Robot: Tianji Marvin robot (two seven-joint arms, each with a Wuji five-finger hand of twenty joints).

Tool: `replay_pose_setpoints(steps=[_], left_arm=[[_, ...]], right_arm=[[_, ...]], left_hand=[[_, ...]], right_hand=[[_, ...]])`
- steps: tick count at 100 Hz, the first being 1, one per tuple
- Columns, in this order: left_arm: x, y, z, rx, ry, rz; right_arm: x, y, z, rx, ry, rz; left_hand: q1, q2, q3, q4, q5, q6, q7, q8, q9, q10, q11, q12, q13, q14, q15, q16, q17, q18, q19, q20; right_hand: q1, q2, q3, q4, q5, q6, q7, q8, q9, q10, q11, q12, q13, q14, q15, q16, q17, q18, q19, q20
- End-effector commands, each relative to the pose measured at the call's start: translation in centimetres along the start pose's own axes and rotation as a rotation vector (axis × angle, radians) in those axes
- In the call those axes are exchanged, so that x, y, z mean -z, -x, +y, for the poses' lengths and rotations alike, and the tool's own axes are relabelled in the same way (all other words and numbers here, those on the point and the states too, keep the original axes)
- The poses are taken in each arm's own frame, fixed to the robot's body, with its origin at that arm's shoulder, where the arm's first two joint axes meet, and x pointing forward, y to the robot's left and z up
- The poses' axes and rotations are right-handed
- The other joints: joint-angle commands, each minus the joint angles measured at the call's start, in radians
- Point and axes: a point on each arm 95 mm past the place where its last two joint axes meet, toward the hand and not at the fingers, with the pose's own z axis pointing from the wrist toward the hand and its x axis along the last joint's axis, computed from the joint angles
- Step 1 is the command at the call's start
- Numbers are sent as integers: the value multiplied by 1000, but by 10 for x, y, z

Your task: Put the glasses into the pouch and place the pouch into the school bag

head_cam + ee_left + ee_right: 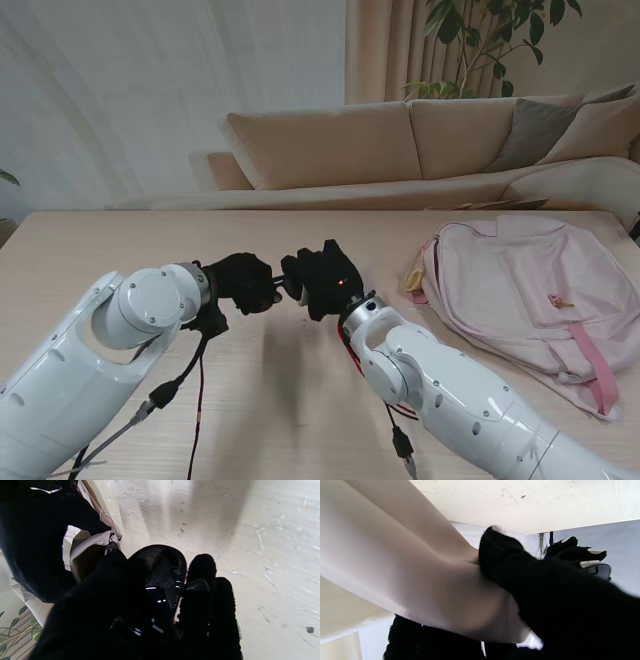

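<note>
I am on the first step — my left hand [243, 281] grips the dark glasses [160, 580], and my right hand [322, 277] holds the pale pouch [420, 580] just beside them. Next I must slide them in gently. The pink school bag [520, 290] waits on the counter [90, 250], to my right.

**Glasses, pouch and bag**

Dark-lensed glasses [160, 580] sit folded in the left robot hand [245, 282], lens outward. The pale pouch [402, 580] is clutched by the right robot hand [322, 278], mouth toward the glasses. The pink bag [520, 290] lies flat right of both.
</note>
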Motion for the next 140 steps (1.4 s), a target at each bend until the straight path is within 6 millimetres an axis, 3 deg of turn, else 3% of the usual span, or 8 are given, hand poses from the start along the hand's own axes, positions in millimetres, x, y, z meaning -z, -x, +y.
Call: replay_pose_setpoints(steps=[1, 15, 31, 48, 89, 105, 123, 140], left_arm=[[-3, -18, 7, 9, 12, 61], [-7, -24, 9, -22, -25, 79], [0, -25, 11, -34, -53, 91], [17, -21, 9, -63, -115, 89], [46, -8, 1, -48, -320, 89], [53, -2, 1, -53, -461, 87], [68, 4, 6, -92, -469, 14], [66, 3, 11, -103, -422, -24]], right_arm=[[-5, -21, 2, -53, 1, 15], [-5, -24, 1, -98, -1, -22], [-4, -22, 2, -126, 5, -56], [-3, -18, 2, -132, 11, -91], [-3, -15, 1, -217, 30, -181], [-3, -11, 2, -212, 40, -194], [-3, -5, 6, -217, 66, -227], [-4, -4, 7, -210, 71, -224]], left_hand=[[17, 32, 35, 1, 26, -157, -27, -78, 40, -16, -19, -33, 32, 11, -12, -23, 11, 14, 58, 17], [-81, 19, -148, 51, -42, -173, -61, -76, -42, -31, -42, -55, -39, -14, -36, -36, -27, -18, 39, 4], [-286, 64, -134, 74, -197, -145, -224, -18, -289, -48, -115, -78, -207, -49, -80, -26, -102, -27, 37, 10], [-280, 96, -293, 97, -399, -171, -297, -42, -553, -90, -211, -226, -380, -106, -191, -85, -141, -61, 33, 10], [-279, 174, -421, 109, -567, -256, -406, -149, -773, -140, -326, -318, -595, -158, -396, -193, -306, -93, -158, -43], [-277, 180, -444, 112, -566, -248, -438, -198, -784, -128, -350, -346, -623, -169, -471, -247, -325, -76, -246, -67], [-262, 194, -456, 114, -345, -177, -303, -79, -538, -88, -182, -163, -415, -99, -199, -67, -231, -49, -91, -1], [-235, 174, -447, 120, -226, -150, -273, -38, -425, -69, -143, -128, -326, -81, -120, -34, -193, -47, -31, 7]], right_hand=[[5, 100, 101, 0, 25, -26, 58, 11, 4, -24, 30, 5, -13, -33, 28, 15, -10, 24, 28, 22], [3, 110, 97, 2, 22, -27, 61, 5, 3, -23, 31, 4, -15, -34, 28, 16, -10, 22, 27, 22], [9, 112, 95, 2, 25, -29, 68, 2, 9, -22, 34, 5, -9, -32, 31, 17, -6, 22, 29, 22], [16, 113, 94, 4, 26, -29, 75, -3, 12, -19, 37, 6, -6, -29, 37, 17, -2, 24, 31, 23], [24, 115, 92, 5, 27, -36, 94, -11, 19, -22, 41, 8, -3, -28, 45, 13, -1, 24, 32, 24], [18, 126, 92, 5, 21, -37, 97, -18, 16, -22, 40, 8, -5, -31, 47, 11, -1, 23, 32, 24], [18, 123, 92, 6, 15, -29, 97, -22, 7, -19, 38, 11, -15, -29, 48, 14, -10, 22, 35, 26], [14, 111, 99, 5, 12, -24, 93, -21, 1, -20, 35, 14, -21, -31, 46, 16, -15, 20, 35, 27]])
